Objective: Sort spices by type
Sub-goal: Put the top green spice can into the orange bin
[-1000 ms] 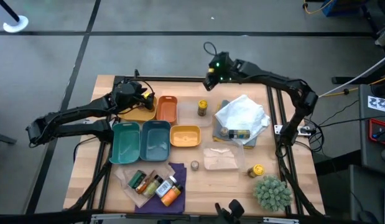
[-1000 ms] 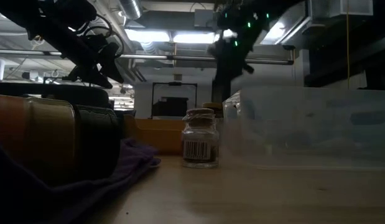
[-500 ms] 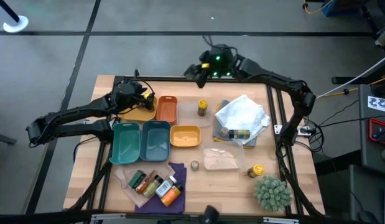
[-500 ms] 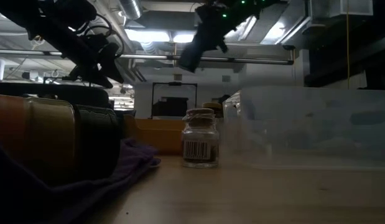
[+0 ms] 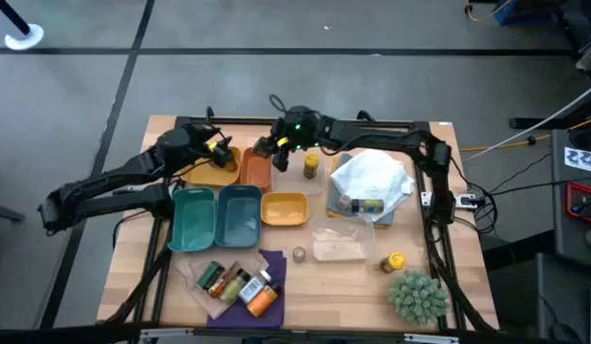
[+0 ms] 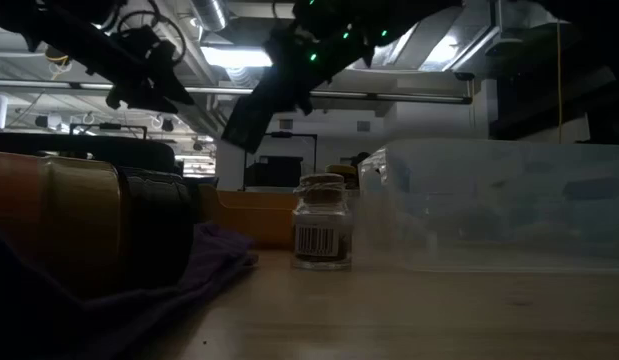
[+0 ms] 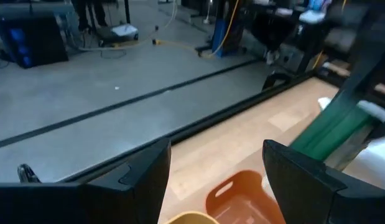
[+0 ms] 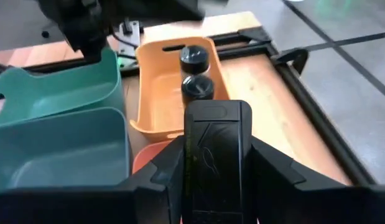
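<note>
My right gripper (image 5: pixel 269 146) hangs over the far end of the orange tray (image 5: pixel 256 169), shut on a dark spice jar (image 8: pixel 216 149). In the right wrist view, the yellow tray (image 8: pixel 156 93) ahead holds two black-capped jars (image 8: pixel 193 57) (image 8: pixel 197 88) standing upright on its floor. My left gripper (image 5: pixel 219 148) hovers open above that yellow tray (image 5: pixel 211 173), with nothing between its fingers (image 7: pixel 145 180). In the low view the right gripper (image 6: pixel 251 118) slants down at centre and the left gripper (image 6: pixel 139 85) is up at the left. My right gripper pinches the dark jar by its two sides (image 8: pixel 191 163) between its two fingers. The fingers slant downward, coming from the table's right toward its left. The jar is lifted clear, above the orange tray (image 8: pixel 148 160).
Two teal trays (image 5: pixel 193 218) (image 5: pixel 240 215) and a small yellow tray (image 5: pixel 284 208) sit mid-table. Several jars lie on a purple cloth (image 5: pixel 240 284). Other jars: yellow-capped (image 5: pixel 311 165) (image 5: pixel 395 262), one small (image 5: pixel 299 253), one lying down (image 5: pixel 360 204). A white bag (image 5: pixel 371 177), a clear container (image 5: pixel 341 244) and a spiky plant (image 5: pixel 417 294) fill the right.
My right gripper has swung from the table's far edge toward the left and near side, rolling, and now hangs over the orange tray, still shut. My left gripper has drawn back slightly toward the left edge and risen, still open.
</note>
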